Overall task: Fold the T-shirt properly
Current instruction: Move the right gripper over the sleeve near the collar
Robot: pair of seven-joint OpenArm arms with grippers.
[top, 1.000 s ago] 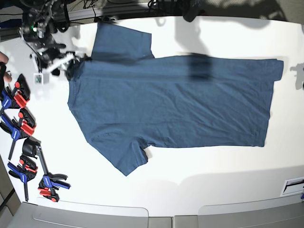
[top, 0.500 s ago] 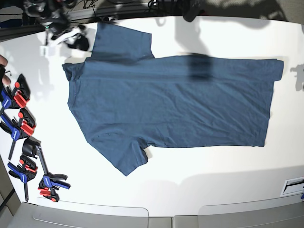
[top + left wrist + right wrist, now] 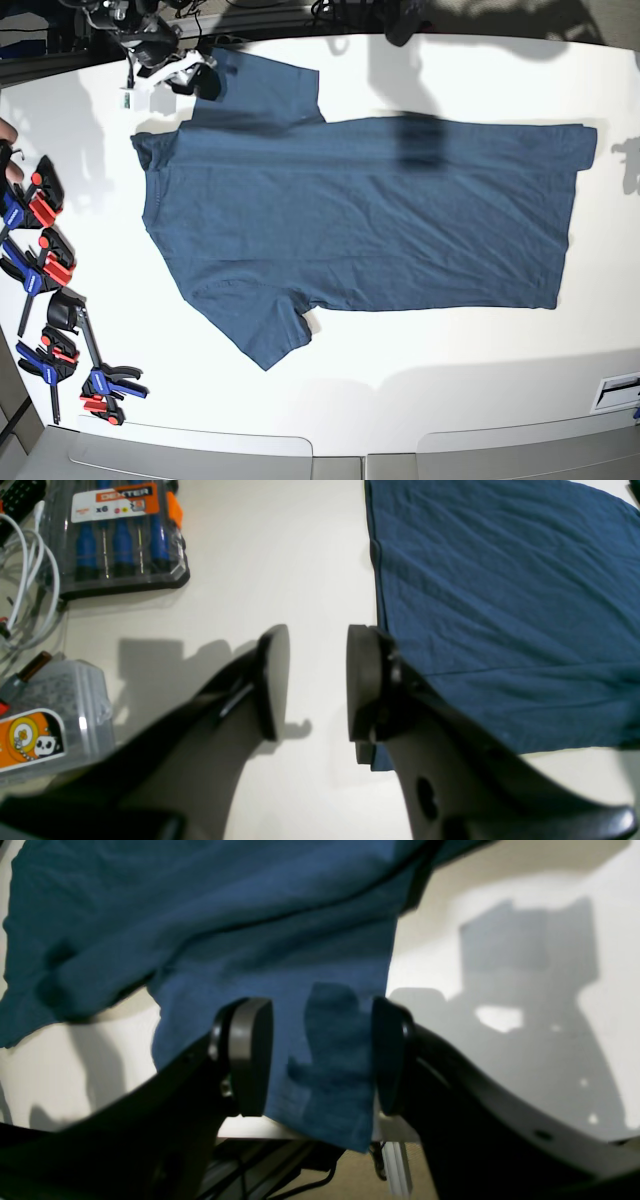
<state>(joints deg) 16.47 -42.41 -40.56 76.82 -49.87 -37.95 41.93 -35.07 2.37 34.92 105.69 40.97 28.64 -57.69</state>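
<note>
The dark navy T-shirt (image 3: 360,220) lies spread flat on the white table (image 3: 450,380), collar to the left and hem to the right. My right gripper (image 3: 205,80) hovers at the far upper sleeve near the table's back edge. In the right wrist view this gripper (image 3: 320,1055) is open, and the sleeve cloth (image 3: 330,1040) lies between and below its pads without being pinched. My left gripper (image 3: 312,680) is open over bare table, just beside the shirt's hem edge (image 3: 500,605), with nothing between its pads. It does not show in the base view.
Several red-blue-black clamps (image 3: 45,270) lie along the table's left edge. In the left wrist view a screwdriver set (image 3: 120,535), white cables (image 3: 25,580) and a clear plastic box (image 3: 45,720) sit beside the hem side. Cables crowd the back edge.
My right gripper has moved from the collar at the left up and rightwards to the far sleeve. The collar corner now lies rumpled. The rest of the shirt has not moved.
</note>
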